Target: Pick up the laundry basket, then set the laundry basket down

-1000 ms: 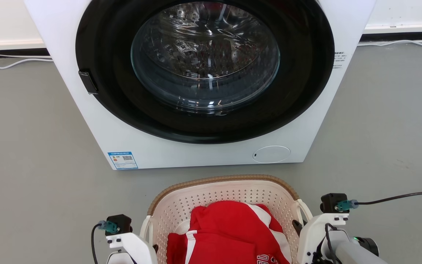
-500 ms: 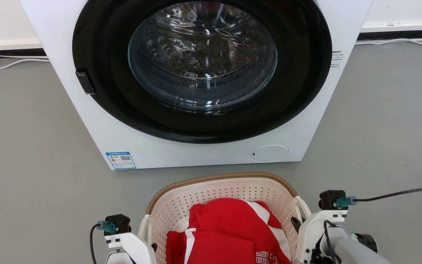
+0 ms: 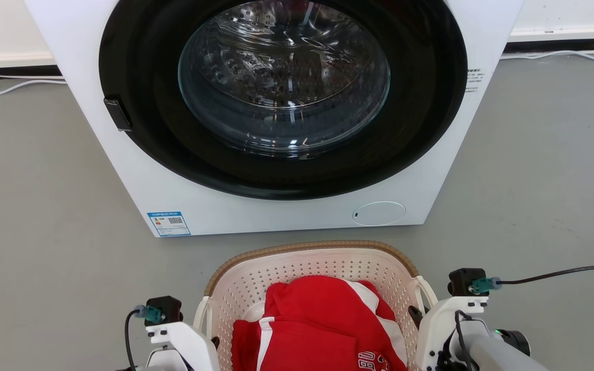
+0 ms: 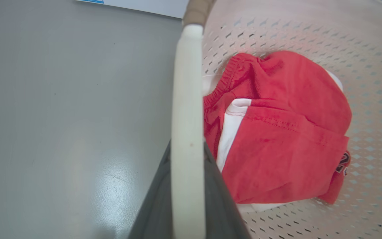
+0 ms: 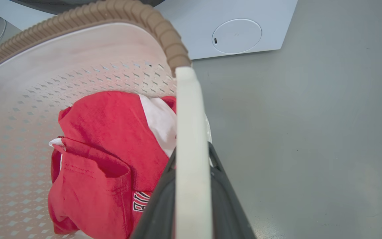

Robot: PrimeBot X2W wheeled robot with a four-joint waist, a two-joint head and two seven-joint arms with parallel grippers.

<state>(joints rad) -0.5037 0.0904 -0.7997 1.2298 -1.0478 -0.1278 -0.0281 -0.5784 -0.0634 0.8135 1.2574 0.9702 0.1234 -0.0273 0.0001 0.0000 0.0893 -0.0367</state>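
Left fingers (image 4: 156, 205) and right fingers (image 5: 230, 202) each clench a white loop handle (image 4: 187, 99) of the cream-white perforated plastic laundry basket (image 3: 317, 268) between them.

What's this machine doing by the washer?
A two-armed robot holds a laundry basket by its side handles: left tool clamped on one white loop, right tool on the other. Red clothing lies inside. The basket is in front of a closed washing machine; whether it's off the floor, I can't tell.

a laundry space: a white washer (image 3: 256, 216) stands on bare grey floor (image 3: 34, 206), a basket (image 3: 307, 247) of clothes (image 3: 317, 319) before it, cables (image 3: 560, 53) behind it.
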